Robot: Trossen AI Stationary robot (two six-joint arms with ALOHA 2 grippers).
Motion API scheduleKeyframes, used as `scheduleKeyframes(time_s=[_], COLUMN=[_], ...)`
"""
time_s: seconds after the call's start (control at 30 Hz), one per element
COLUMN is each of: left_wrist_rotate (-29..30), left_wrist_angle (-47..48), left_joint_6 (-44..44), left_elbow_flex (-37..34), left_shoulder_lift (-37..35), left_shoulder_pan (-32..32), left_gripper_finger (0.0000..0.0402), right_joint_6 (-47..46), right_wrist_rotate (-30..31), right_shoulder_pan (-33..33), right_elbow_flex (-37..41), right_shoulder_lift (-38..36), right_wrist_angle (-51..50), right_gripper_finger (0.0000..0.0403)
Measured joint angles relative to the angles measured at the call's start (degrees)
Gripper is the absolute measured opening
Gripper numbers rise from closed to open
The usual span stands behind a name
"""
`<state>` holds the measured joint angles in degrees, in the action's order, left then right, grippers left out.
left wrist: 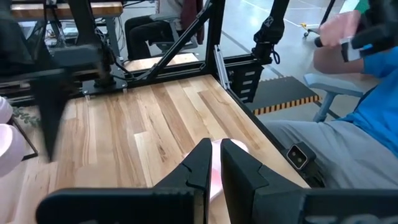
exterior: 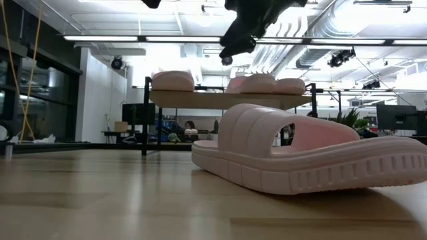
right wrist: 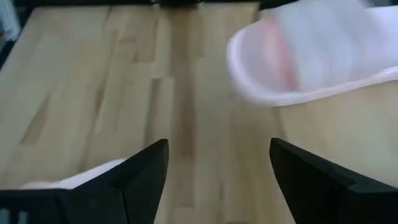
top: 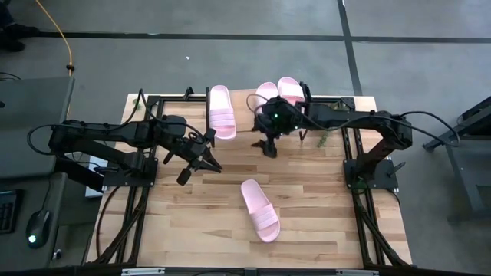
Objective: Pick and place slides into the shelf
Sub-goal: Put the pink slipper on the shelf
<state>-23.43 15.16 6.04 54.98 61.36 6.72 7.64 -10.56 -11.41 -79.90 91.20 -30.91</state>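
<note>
Three pale pink slides lie sole-down on the shelf (top: 244,100) at the table's far edge: one on its left part (top: 222,112), two side by side further right (top: 267,95) (top: 291,90). A fourth slide (top: 260,209) (exterior: 300,153) rests on its sole on the tabletop near the middle. My right gripper (top: 269,147) (right wrist: 217,165) hangs open in front of the shelf, above the table, with the fourth slide (right wrist: 311,56) ahead of it. My left gripper (top: 202,162) (left wrist: 214,171) is shut and hovers left of centre, holding nothing.
Black frame rails (top: 138,199) (top: 360,199) run along both table sides. Bare wood lies around the fourth slide. A person in a blue sleeve (left wrist: 373,99) sits beyond the table edge. A small green sprig (top: 322,140) lies near the right arm's base.
</note>
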Motion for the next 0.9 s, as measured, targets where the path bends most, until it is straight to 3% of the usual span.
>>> scheduleKeyframes(time_s=[0.33, 0.9], left_wrist_rotate=[0.11, 0.98], left_wrist_angle=[-0.01, -1.8], left_joint_6=[1.11, -0.12], left_elbow_flex=[0.0, 0.0], left_shoulder_lift=[0.0, 0.0], left_shoulder_pan=[0.0, 0.0], left_gripper_finger=[0.0024, 0.0024], right_joint_6=[-3.96, -18.34], right_wrist_rotate=[2.5, 26.8], right_shoulder_pan=[10.81, 30.59], right_elbow_flex=[0.02, 0.04], right_shoulder_lift=[0.0, 0.22], right_wrist_angle=[-3.47, -9.17], right_gripper_finger=[0.0273, 0.0273])
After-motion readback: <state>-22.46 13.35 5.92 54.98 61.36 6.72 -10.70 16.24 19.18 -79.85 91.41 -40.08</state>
